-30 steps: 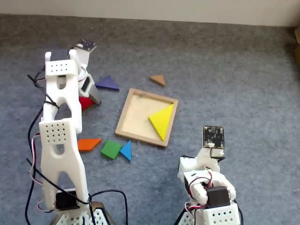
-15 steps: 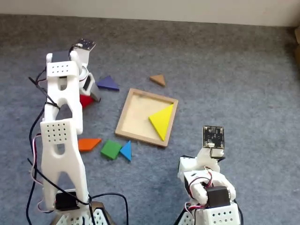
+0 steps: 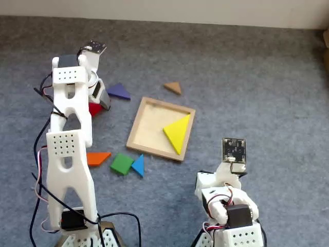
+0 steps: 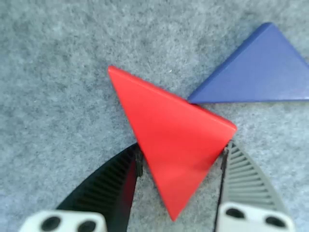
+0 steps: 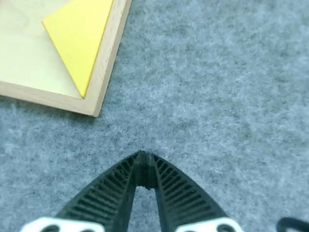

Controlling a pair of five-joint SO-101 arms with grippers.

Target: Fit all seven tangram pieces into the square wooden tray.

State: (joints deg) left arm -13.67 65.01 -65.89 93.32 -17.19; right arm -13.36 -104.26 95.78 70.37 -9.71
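Observation:
The square wooden tray [image 3: 134, 135] lies mid-table with a large yellow triangle [image 3: 178, 131] in its right corner. My left gripper [image 4: 181, 157] is shut on the red triangle [image 4: 169, 130], one finger pressed against each side. In the high view that gripper [image 3: 98, 103] is left of the tray, with the red triangle [image 3: 94, 110] partly under the arm. A dark blue triangle [image 4: 256, 72] touches the red one's edge. My right gripper [image 5: 143, 166] is shut and empty, over carpet near the tray's front right corner [image 5: 108, 63].
On the carpet lie a dark blue triangle [image 3: 118, 91], a small brown triangle [image 3: 173, 87] behind the tray, and an orange parallelogram [image 3: 96, 157], a green square [image 3: 122, 164] and a small light blue triangle [image 3: 138, 165] in front of it. The carpet to the right is bare.
The left arm has shifted slightly toward the back of the table, its fingers drawing in on the red triangle. The right arm has stayed still.

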